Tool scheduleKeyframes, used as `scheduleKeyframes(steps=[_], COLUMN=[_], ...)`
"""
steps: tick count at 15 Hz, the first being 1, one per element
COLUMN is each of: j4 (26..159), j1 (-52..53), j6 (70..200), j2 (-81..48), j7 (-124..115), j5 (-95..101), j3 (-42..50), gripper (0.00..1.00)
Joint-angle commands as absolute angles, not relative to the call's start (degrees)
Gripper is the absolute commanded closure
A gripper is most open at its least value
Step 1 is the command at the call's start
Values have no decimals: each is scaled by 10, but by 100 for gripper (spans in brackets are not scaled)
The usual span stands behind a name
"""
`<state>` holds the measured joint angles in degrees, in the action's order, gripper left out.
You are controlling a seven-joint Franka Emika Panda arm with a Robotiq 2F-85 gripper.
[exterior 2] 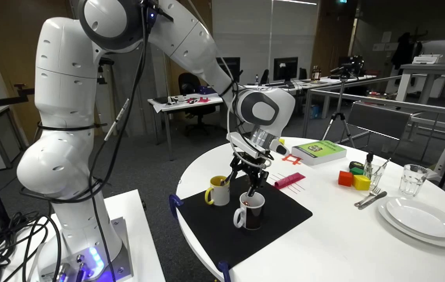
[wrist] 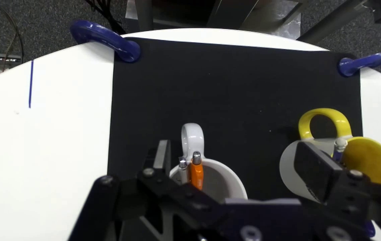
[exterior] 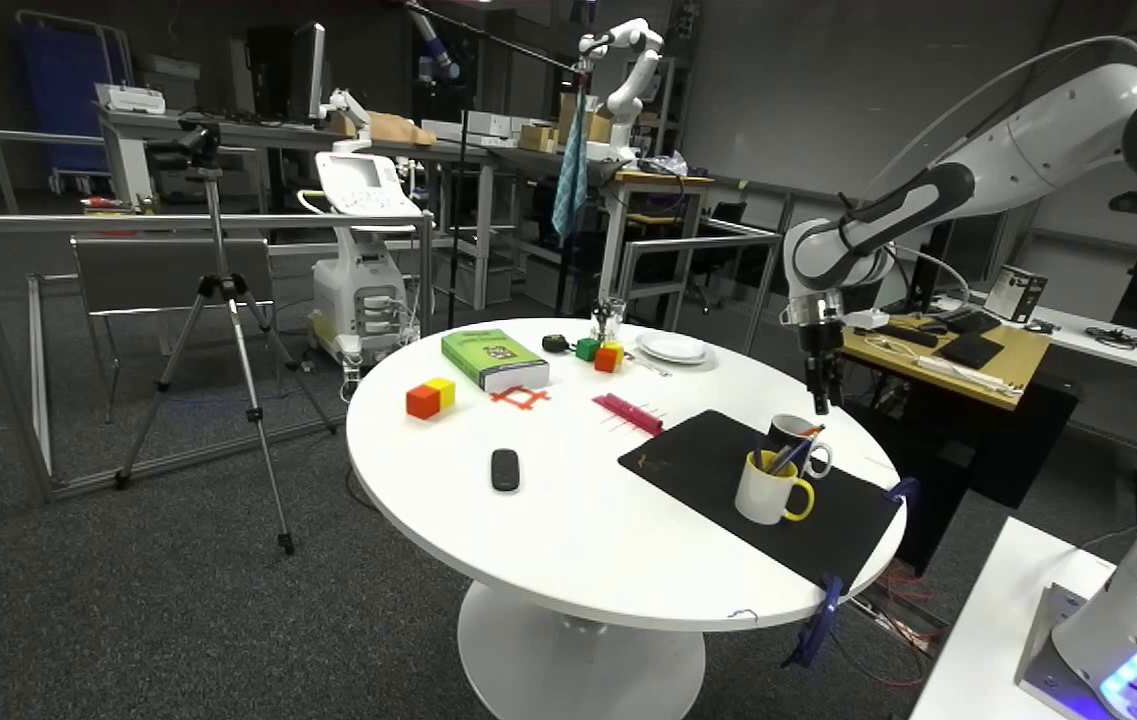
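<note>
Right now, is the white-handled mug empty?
Not empty: in the wrist view, an orange pen and a paler one stick up from inside the mug.

Dark-and-white mug (exterior 2: 254, 215): upright on black mat (exterior 2: 214, 235), white inside, white handle toward left in exterior view. Orange pen (wrist: 197, 175) and pale pen (wrist: 183, 174) lean at handle-side rim. White mug (exterior 2: 221, 196): yellow inside, yellow handle, upright, same mat, farther left, mugs apart; pens (exterior: 783, 460) leaning inside.
</note>
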<state>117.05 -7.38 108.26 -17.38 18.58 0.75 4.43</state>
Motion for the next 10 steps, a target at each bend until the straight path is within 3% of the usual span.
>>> scheduleKeyframes(steps=[1, 10], j4=[1172, 1179], j1=[-81, -76], j6=[1084, 1099], j2=[-178, -187], j7=[191, 197], j5=[-13, -9], j3=[37, 28], gripper=[0, 0])
